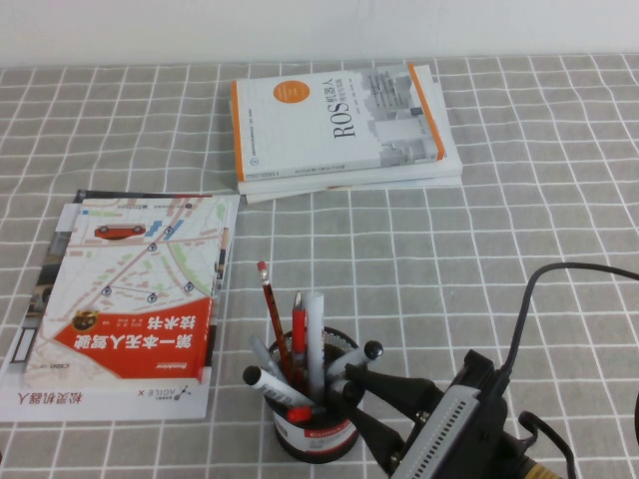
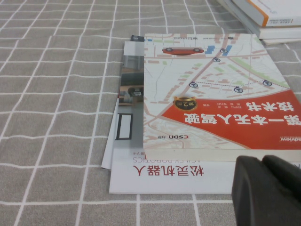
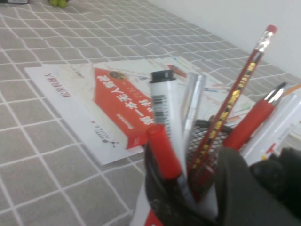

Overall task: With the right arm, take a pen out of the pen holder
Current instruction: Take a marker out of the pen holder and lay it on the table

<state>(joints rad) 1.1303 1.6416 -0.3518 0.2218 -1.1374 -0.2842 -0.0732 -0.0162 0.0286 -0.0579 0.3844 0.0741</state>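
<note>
Black jaws of the right gripper point(image 1: 346, 385) reach in from 4 o'clock at the near edge of the table point(image 1: 499, 249). They sit at the rim of the pen holder point(image 1: 318, 437), a black mesh cup with a red label standing at 6 o'clock on the grey, white-checked cloth. In the right wrist view those jaws both stand on one side of the bunch of pens, and I cannot tell whether either pad presses on one. A black cable point(image 1: 527, 294) loops up from that arm at 4 o'clock. Standing or leaning in the holder are a red-capped pen point(image 1: 298, 411), a black-capped marker point(image 1: 268, 382), a white marker point(image 1: 315, 334), a red pen point(image 1: 298, 329) and a red pencil point(image 1: 271, 304), whose eraser end rises highest and tilts toward 11 o'clock. At 9 o'clock from the holder, just beside it, lies a red book with a map cover point(image 1: 140, 289), resting on a white booklet point(image 1: 100, 404) that sticks out beneath its near edge. The left gripper point(image 2: 263, 165) hovers short of the near edge of that booklet, seen only in the left wrist view, its jaws together. Far off at 12 o'clock, a stack of ROS books point(image 1: 339, 120) with orange spines lies flat near the table's far edge.
</note>
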